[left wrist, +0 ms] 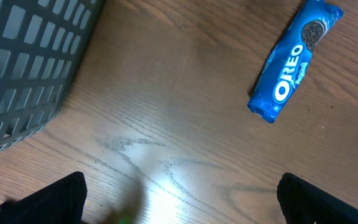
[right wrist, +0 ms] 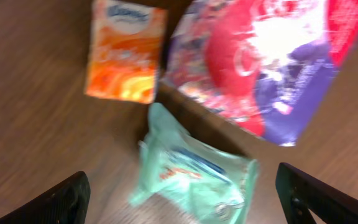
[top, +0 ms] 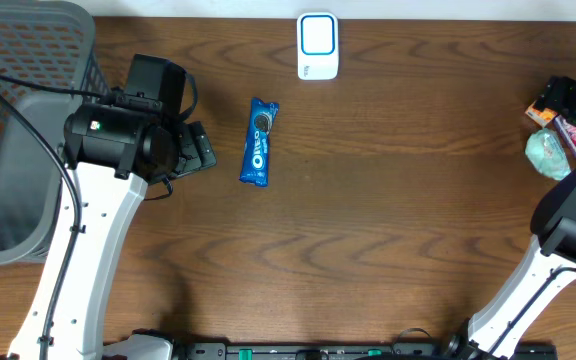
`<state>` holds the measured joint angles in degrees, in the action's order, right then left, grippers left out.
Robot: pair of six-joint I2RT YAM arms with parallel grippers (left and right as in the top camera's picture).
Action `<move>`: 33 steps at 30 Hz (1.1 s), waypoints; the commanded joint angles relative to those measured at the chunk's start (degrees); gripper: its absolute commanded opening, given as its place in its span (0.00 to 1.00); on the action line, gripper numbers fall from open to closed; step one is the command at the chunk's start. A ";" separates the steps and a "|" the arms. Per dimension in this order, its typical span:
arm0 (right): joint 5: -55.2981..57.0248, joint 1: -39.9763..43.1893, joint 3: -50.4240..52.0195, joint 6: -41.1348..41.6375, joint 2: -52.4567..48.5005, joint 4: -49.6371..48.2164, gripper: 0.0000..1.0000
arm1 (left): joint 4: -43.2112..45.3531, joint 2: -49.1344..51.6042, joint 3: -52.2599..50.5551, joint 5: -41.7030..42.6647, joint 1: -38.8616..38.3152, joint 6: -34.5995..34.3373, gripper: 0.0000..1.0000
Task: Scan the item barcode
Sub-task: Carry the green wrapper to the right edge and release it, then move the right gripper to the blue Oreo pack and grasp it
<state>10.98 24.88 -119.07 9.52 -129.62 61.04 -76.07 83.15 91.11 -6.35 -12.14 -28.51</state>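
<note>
A blue Oreo pack point(top: 260, 141) lies flat on the wooden table, label up, and shows in the left wrist view as well point(left wrist: 294, 62). My left gripper point(left wrist: 182, 205) hovers just left of it, open, with bare wood between its fingers point(left wrist: 48, 199). The white scanner point(top: 317, 45) with a blue-rimmed window sits at the back centre. At the far right, my right gripper point(right wrist: 185, 202) is open above a pale green packet point(right wrist: 194, 171), which lies on the table well below the spread fingers.
A grey mesh basket point(top: 28, 60) fills the left side, its wall point(left wrist: 23, 62) close to the left gripper. Beside the green packet point(top: 546, 153) lie an orange packet point(right wrist: 124, 53) and a red-and-purple pack point(right wrist: 260, 62).
</note>
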 commanded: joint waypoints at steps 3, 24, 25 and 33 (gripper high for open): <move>-15.02 -3.17 0.26 -3.43 1.38 1.05 0.91 | -0.20 -0.44 0.26 -0.35 0.24 -0.28 0.98; -34.12 -42.47 0.44 10.36 1.07 -4.04 0.99 | -0.17 -0.44 0.26 -0.35 0.24 -0.31 0.98; -31.91 -44.44 0.44 12.76 0.96 -5.05 0.99 | -0.20 -0.44 0.26 -0.35 0.24 -0.31 0.98; -14.23 -57.83 0.44 26.88 -3.63 -10.60 0.87 | -0.17 -0.44 0.26 -0.35 0.24 -0.28 0.98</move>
<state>-13.96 -30.35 -119.02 28.62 -130.37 50.78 -76.09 83.15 91.11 -6.37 -12.14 -28.51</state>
